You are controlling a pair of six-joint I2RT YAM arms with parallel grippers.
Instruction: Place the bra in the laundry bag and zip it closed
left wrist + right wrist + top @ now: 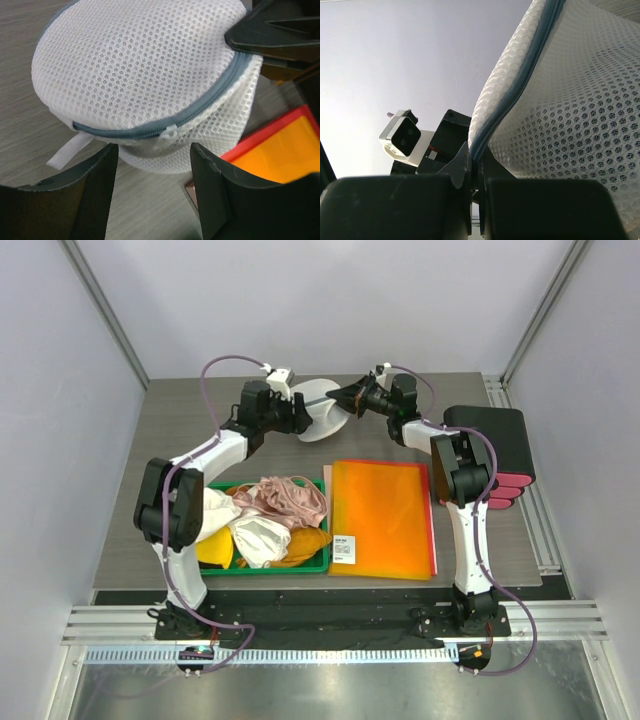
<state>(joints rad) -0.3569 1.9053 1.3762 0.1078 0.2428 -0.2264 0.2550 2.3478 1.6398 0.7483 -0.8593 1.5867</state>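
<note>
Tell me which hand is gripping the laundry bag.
The right hand, shut on the laundry bag at its rim; the left hand stands open, gripping nothing.

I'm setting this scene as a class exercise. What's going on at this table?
Both arms are at the white mesh laundry bag on the far side of the table. The right gripper is pinched shut on the bag's zippered rim. The left gripper is open, just short of the zipper pull. The stretch of zipper in view looks closed. No black bra shows; whether it is inside the bag cannot be told. Other garments lie in the green tray.
</note>
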